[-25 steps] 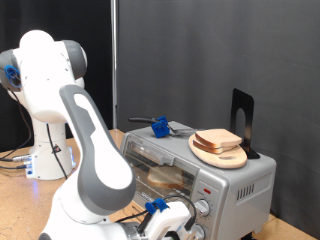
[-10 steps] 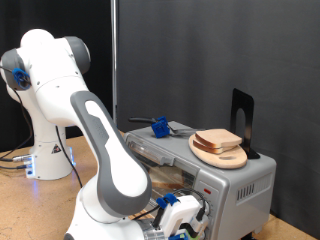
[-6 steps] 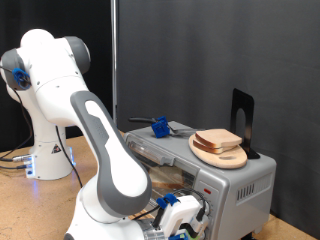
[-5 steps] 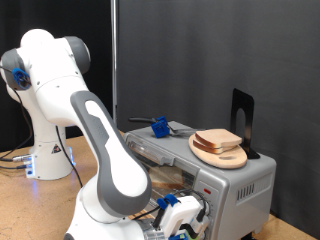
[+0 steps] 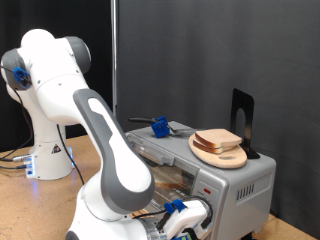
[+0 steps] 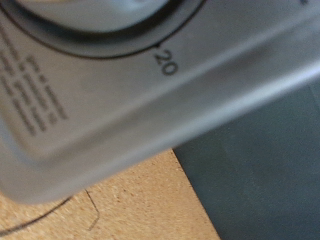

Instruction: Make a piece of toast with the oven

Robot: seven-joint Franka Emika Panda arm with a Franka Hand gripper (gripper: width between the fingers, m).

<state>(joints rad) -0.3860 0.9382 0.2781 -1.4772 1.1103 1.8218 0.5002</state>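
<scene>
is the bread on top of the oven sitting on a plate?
Yes: the two slices of bread lie on a round wooden plate on the oven roof.

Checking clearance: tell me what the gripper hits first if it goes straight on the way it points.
Most likely the oven: the wrist view is filled by its front panel and a dial scale marked 20. The gripper's fingers are not visible.

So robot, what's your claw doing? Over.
Claw low at oven front, by the dial. Toast on the wooden plate atop oven. Nothing blocking.

Gripper (image 5: 190, 222) fingers cut off at frame bottom; oven (image 5: 225, 185) knobs hidden.
</scene>
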